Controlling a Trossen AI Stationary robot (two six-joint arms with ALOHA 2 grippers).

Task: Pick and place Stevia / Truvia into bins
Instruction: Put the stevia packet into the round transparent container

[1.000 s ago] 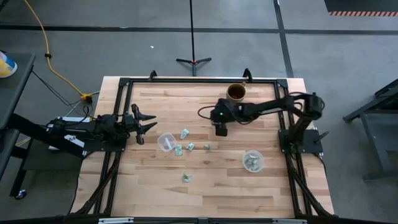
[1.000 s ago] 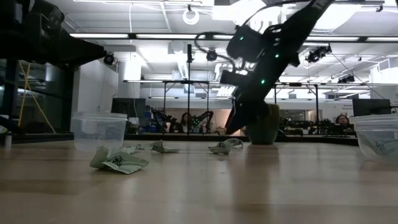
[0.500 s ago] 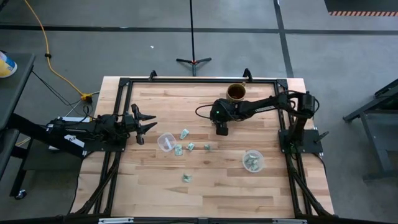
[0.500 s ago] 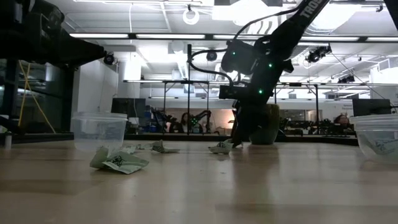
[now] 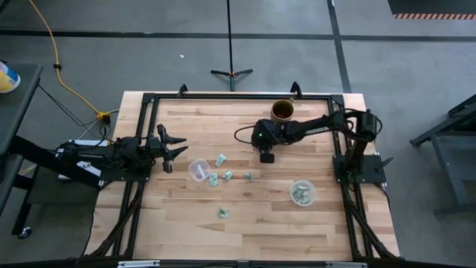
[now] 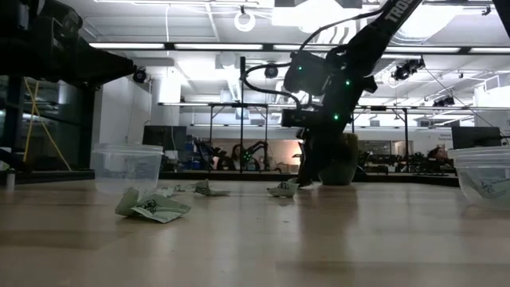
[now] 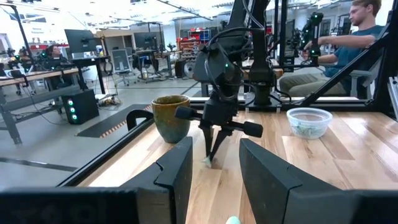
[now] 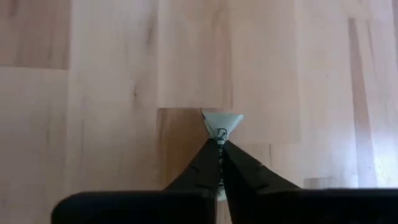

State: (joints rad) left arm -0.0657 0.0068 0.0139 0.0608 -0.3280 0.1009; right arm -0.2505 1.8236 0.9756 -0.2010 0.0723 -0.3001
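My right gripper (image 5: 266, 157) stands at the table's middle, in front of the brown cup (image 5: 282, 110), fingers pointing down and shut on a pale green and white sachet (image 8: 222, 123). Several more sachets lie flat on the wood (image 5: 221, 160) (image 5: 228, 176) (image 5: 223, 213) near a clear cup (image 5: 198, 170). A second clear cup (image 5: 303, 193), with sachets in it, stands at the right. My left gripper (image 5: 177, 147) waits open at the left edge, level, pointing at the right arm. My right gripper pinches the sachet between its two fingertips (image 8: 208, 158), from above, pointing down. One corner of the sachet (image 8: 222, 123) sticks out past the tips. In the low view the sachet (image 6: 283, 189) is at table level beside the fingertips; whether it is clear of the wood, I cannot tell.
The brown cup stands at the far edge behind my right gripper. A black frame (image 5: 223, 97) runs round the table top. A person sits beyond the table's right side (image 7: 360, 37). Bare wood lies near the front edge (image 5: 245, 238).
My right gripper has gone down from above the table to the sachet at table level and has tipped more upright. In the last half second it has moved a little and closed on the sachet.
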